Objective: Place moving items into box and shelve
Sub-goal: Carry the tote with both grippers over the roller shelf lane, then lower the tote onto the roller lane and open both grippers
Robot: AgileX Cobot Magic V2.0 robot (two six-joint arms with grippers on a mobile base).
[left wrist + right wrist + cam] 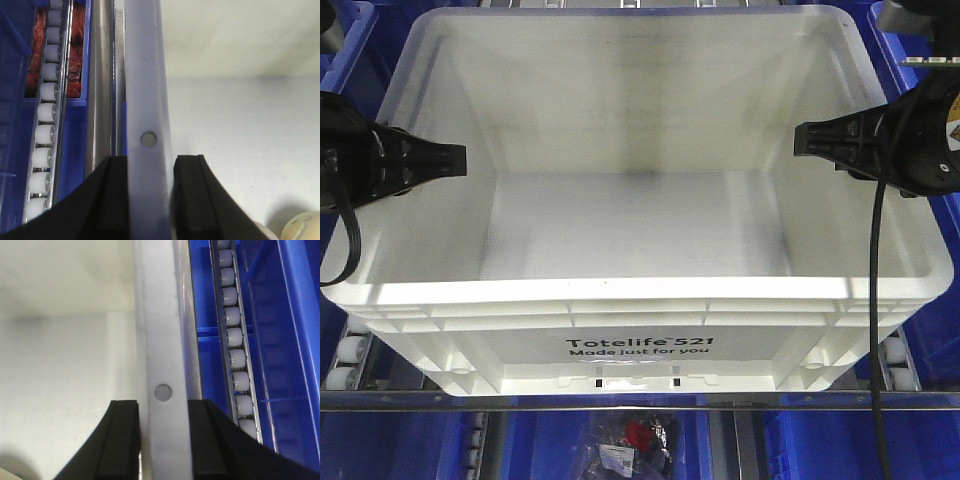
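Straddling both side rims of the large white rectangular plastic tote (650,345) with black left gripper (150,165) and right gripper (162,410) clamped on, nothing inside, shelving apparently under way on roller rails (232,340).

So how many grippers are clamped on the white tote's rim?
2. The left gripper straddles the white tote at its left rim, the right gripper at its right rim.
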